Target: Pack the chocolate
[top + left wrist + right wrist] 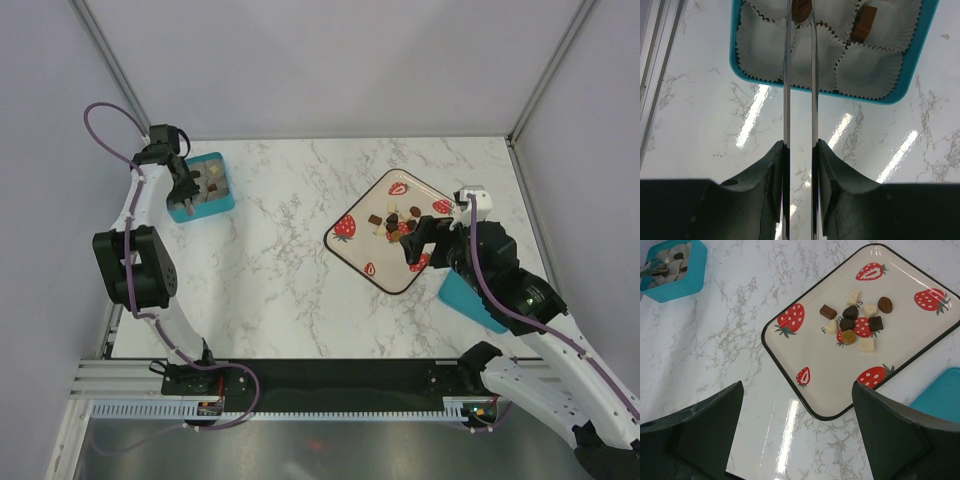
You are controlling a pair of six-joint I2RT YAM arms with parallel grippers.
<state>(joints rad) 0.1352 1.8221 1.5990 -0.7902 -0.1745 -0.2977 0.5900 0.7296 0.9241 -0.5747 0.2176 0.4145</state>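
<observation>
Overhead, I see my left gripper (186,190) at the teal box (210,212) and my right gripper (421,240) over the tray (385,255), where the chocolate (395,222) lies clustered. On the left wrist view, the fingers (765,185) clamp the tongs (787,100). A brown piece (801,9) sits between their tips above the box's paper cups (867,70), and a second piece (862,24) sits in a cup. On the right wrist view, the jaws are wide and empty above the tray's near edge.

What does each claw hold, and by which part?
The left claw clamps the tongs by both blades; a chocolate sits between them. The right claw holds nothing.
</observation>
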